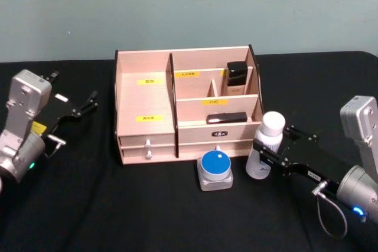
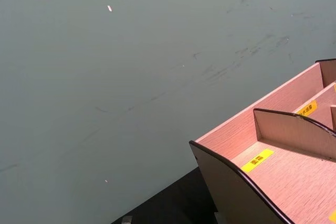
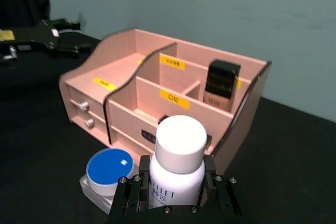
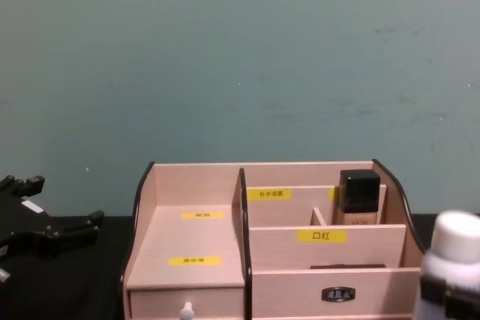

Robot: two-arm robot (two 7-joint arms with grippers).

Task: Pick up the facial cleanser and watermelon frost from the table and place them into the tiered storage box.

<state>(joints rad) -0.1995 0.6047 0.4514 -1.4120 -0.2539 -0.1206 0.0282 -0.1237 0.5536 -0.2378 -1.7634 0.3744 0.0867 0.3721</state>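
The facial cleanser (image 1: 267,146), a white bottle with a white cap, stands upright at the right front corner of the tiered storage box (image 1: 144,95). My right gripper (image 1: 273,140) is shut on it, one finger on each side of its body (image 3: 177,182). The watermelon frost (image 1: 215,166), a round blue-lidded jar on a pale square base, sits on the black table in front of the box's drawers, just left of the bottle (image 3: 107,167). My left gripper (image 1: 77,119) hovers open, left of the box and apart from it.
A dark square bottle (image 1: 237,77) stands in the box's rear right compartment, and a black stick (image 1: 227,118) lies in the lower right tier. The wide stepped compartment on the left (image 4: 195,237) holds nothing. A teal wall rises behind the table.
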